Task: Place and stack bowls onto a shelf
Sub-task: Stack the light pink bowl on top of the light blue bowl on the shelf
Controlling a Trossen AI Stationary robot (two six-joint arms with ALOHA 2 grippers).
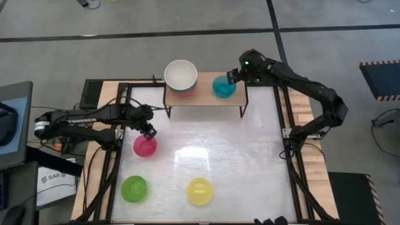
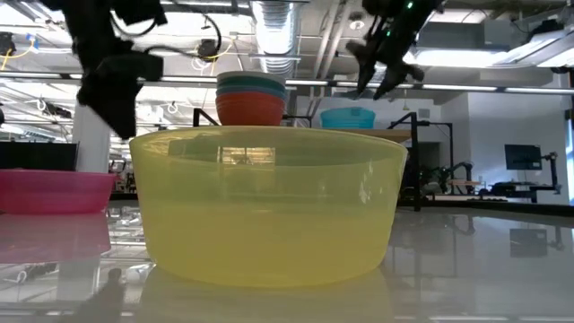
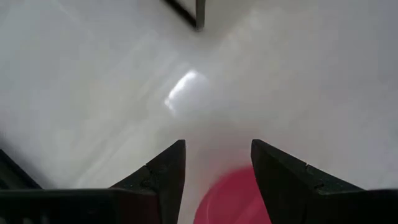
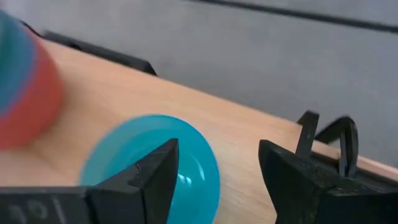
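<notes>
The shelf (image 1: pixel 205 98) stands at the table's far edge. On its left part rests a stack of larger bowls (image 1: pixel 180 77), white on top and red at the bottom (image 2: pixel 251 106). A cyan bowl (image 1: pixel 224 87) sits upright on the shelf's right part (image 4: pixel 134 163). My right gripper (image 1: pixel 232 76) hangs open just above that bowl's far rim (image 4: pixel 217 171), clear of it in the low view (image 2: pixel 386 76). A magenta bowl (image 1: pixel 145 146) stands on the table at the left. My left gripper (image 1: pixel 149 132) is open above its far rim (image 3: pixel 217 165), pointing steeply down.
A lime green bowl (image 1: pixel 134 189) and a yellow bowl (image 1: pixel 199 191) stand near the table's front edge; the yellow one fills the low view (image 2: pixel 269 206). Black frame rails (image 1: pixel 111 175) run along both table sides. The shelf's thin black legs (image 1: pixel 244 111) stand on the white tabletop.
</notes>
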